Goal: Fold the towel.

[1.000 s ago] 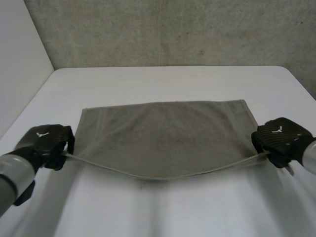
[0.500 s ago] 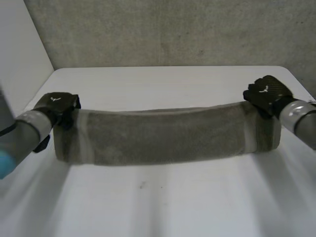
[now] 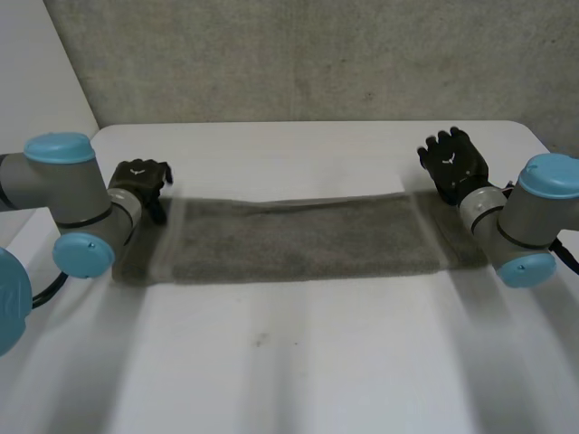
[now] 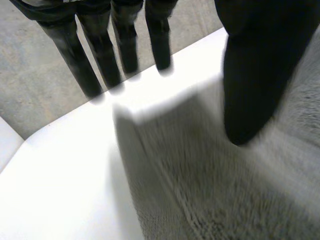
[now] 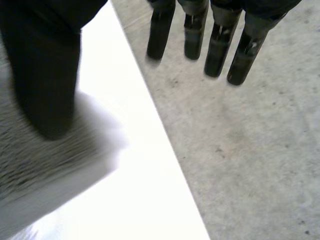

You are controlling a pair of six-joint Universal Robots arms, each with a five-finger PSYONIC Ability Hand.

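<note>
The grey-brown towel (image 3: 298,240) lies folded into a long flat strip across the middle of the white table (image 3: 298,362). My left hand (image 3: 140,181) hovers at the strip's far left corner, open, fingers (image 4: 100,55) straight above the bare table and the thumb over the towel (image 4: 225,190). At the far right corner my right hand (image 3: 452,163) is also open. Its fingers (image 5: 220,45) point out past the table's edge, while its thumb hangs above the towel's corner (image 5: 35,165). Neither hand holds cloth.
A grey concrete wall (image 3: 298,54) stands behind the table. The table's far edge (image 3: 308,123) runs just beyond both hands, with the concrete wall (image 5: 250,150) showing beyond it. Bare tabletop stretches in front of the towel.
Both hands carried the towel's near edge up and over to the far edge, folding it in half. They have since let go and opened above the far corners.
</note>
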